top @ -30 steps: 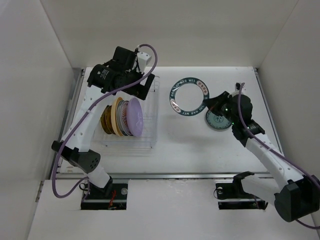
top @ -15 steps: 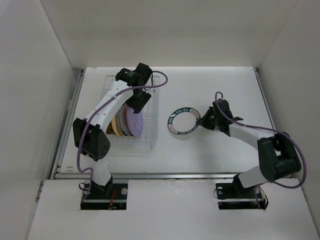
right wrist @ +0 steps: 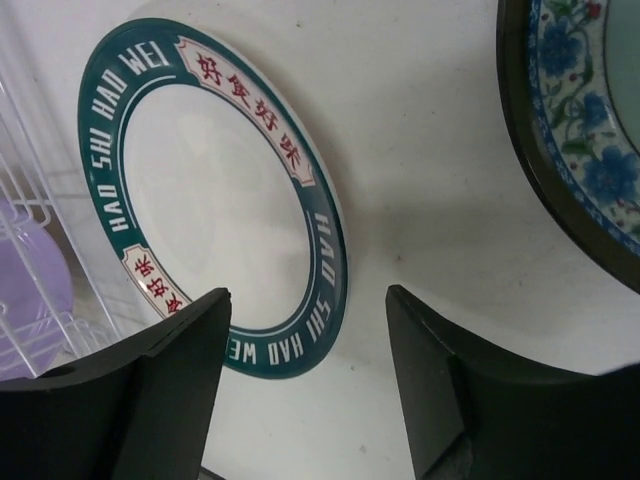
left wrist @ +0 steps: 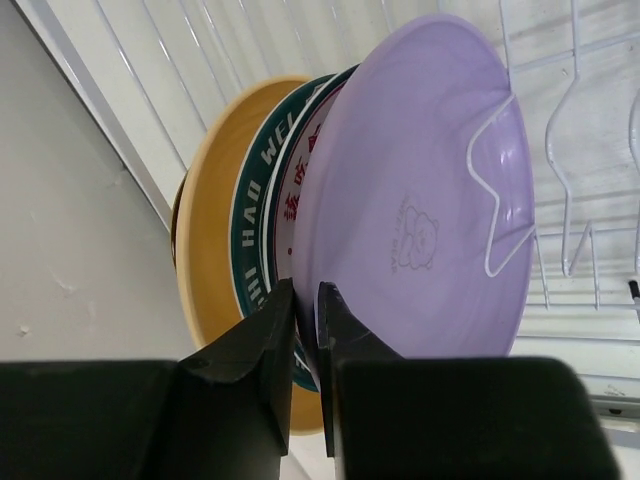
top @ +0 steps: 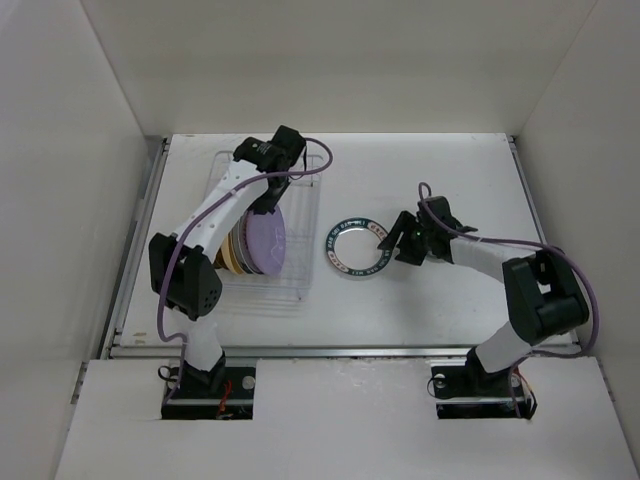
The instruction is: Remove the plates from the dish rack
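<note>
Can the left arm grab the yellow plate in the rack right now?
Probably not yet. The left gripper is shut on the rim of the lavender plate, and a teal-lettered plate stands between it and the yellow plate.

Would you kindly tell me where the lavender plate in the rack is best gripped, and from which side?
Its free upper rim, from above: the lavender plate stands on edge in the dish rack, its back face crowded by the teal-rimmed plate. The left end effector pinches exactly that rim.
</note>
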